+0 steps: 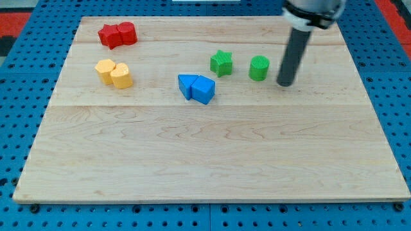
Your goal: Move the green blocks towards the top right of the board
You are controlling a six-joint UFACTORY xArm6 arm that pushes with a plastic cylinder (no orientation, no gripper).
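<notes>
Green blocks number two: a green cylinder (259, 68) just left of my tip (284, 83), and a green star (221, 63) farther left, both in the board's (212, 160) upper right part. My tip is a bare rod with no jaws. Two blue blocks (196, 88) touch near the centre; two yellow blocks (114, 72) and two red blocks (117, 34) sit toward the top left corner.

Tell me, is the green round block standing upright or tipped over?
Upright: the green cylinder shows its flat round top, just left of my tip.
</notes>
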